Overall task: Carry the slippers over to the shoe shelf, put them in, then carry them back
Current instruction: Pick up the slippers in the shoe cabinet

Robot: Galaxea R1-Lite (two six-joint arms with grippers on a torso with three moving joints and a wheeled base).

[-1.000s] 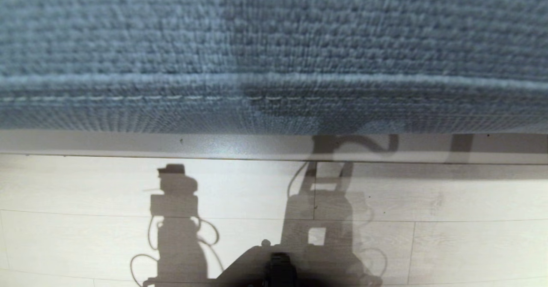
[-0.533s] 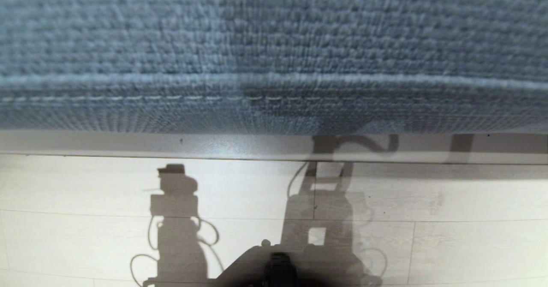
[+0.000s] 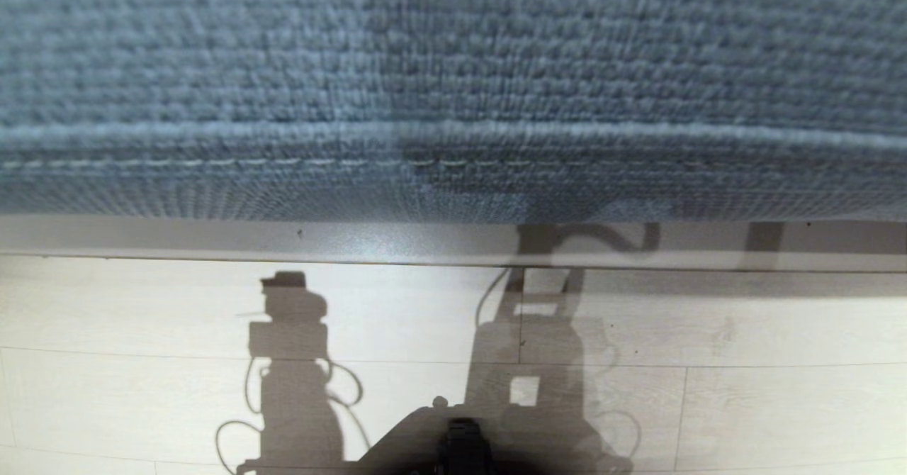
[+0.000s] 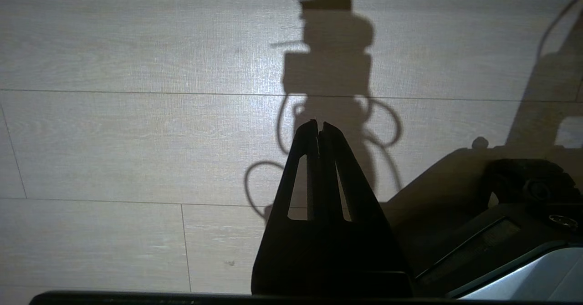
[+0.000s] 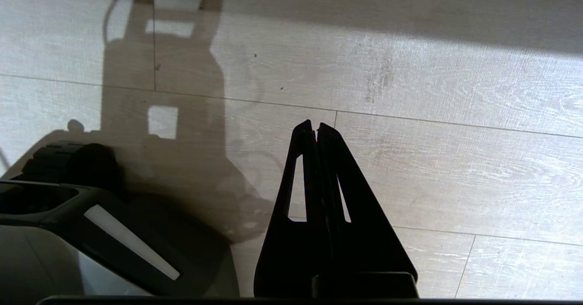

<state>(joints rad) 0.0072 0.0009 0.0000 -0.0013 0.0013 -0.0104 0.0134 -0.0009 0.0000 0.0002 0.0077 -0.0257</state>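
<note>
Both claws hang over pale wooden floor (image 3: 779, 404). Left claw (image 4: 319, 127) and right claw (image 5: 315, 127) are pinched together, holding nothing. Ahead of them, a blue upholstered (image 3: 453, 71) edge meets a grey strip (image 3: 212, 237). Slippers and shelf are out of sight.

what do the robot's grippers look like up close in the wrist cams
Both are alike: the left gripper and right gripper each have two long, flat black fingers tapering to narrow tips, with a slim triangular cutout in each finger. No markings or cables show on them.
</note>
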